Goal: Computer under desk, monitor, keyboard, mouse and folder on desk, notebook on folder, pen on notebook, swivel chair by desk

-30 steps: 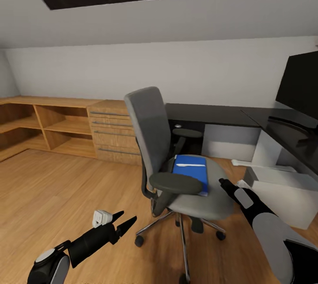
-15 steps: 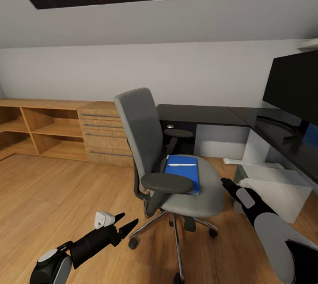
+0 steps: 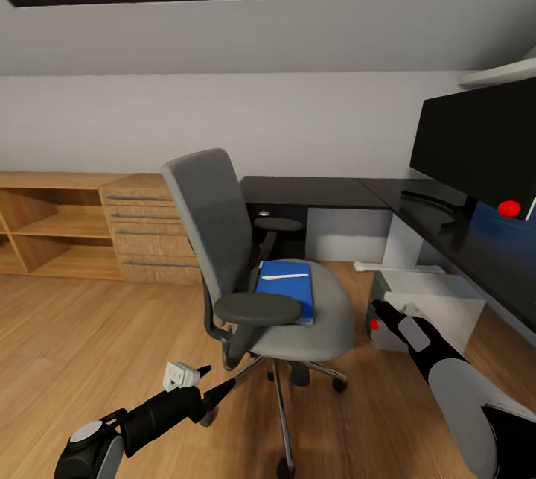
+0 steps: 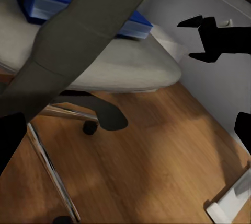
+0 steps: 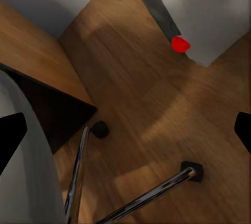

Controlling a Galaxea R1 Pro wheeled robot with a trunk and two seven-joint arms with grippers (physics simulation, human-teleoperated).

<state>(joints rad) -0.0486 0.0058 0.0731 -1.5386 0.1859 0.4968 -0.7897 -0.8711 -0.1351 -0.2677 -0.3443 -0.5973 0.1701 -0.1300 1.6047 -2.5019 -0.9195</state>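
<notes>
The grey swivel chair (image 3: 223, 240) stands mid-room on the wood floor, apart from the black desk (image 3: 313, 192). A blue folder (image 3: 286, 289) lies on its seat with a white pen (image 3: 285, 276) on top; the folder (image 4: 78, 2) sits behind the chair's armrest in the left wrist view. The dark monitor (image 3: 476, 140) stands on the desk at right. The white computer (image 3: 435, 308) sits under the desk. My left gripper (image 3: 215, 378) is open and empty, low in front of the chair. My right gripper (image 3: 380, 309) is open and empty between the seat and the computer.
Wooden shelves and a drawer unit (image 3: 141, 229) line the back wall at left. A flat white object (image 3: 398, 268) lies on the floor by the desk leg. A small red spot is on the monitor's lower edge. The chair's wheeled base (image 5: 141, 195) spreads below my right gripper.
The camera has swung right: chair, shelves and desk slid left in the picture and more of the monitor shows. Both arms keep their pose; nothing was taken hold of.
</notes>
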